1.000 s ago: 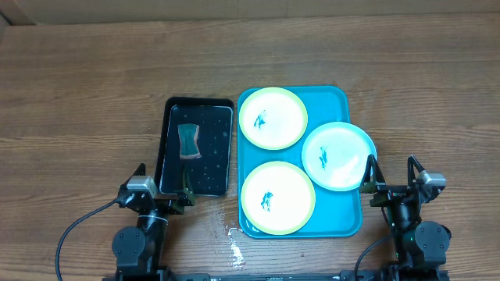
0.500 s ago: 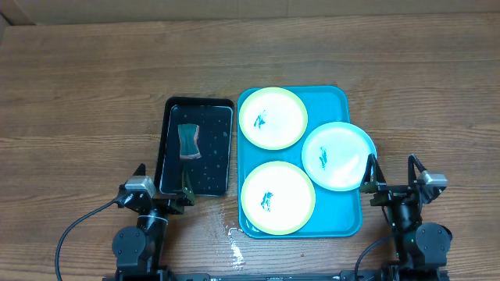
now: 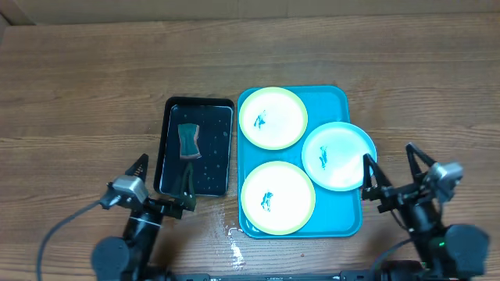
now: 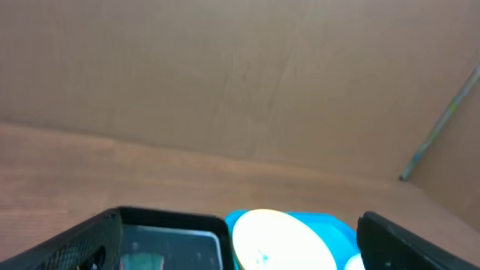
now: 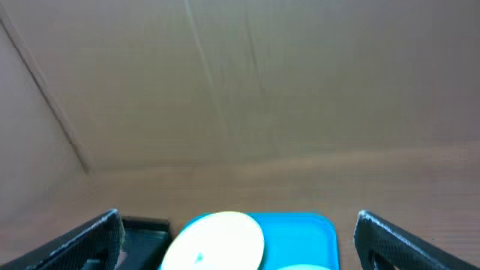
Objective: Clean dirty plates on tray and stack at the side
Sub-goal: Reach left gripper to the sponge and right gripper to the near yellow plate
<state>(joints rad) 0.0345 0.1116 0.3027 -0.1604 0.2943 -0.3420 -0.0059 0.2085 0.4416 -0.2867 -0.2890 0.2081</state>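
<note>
From above, three plates (image 3: pixel 272 118) with small blue smears lie on the turquoise tray (image 3: pixel 344 99), beside a black tray (image 3: pixel 173 148) holding a sponge (image 3: pixel 188 140). The left gripper (image 3: pixel 162 176) and right gripper (image 3: pixel 389 161) stand wide open and empty. Each wrist view shows spread fingers with parts of two plates between them.

Both arms are black, with round joint housings. The left pincer (image 3: pixel 166 168) and right pincer (image 3: pixel 388 154) each have two thin, pointed black fingers (triangular from above) and a silver-grey block (image 3: pixel 125 187). A grey cable (image 3: pixel 69 228) leaves the left arm.
</note>
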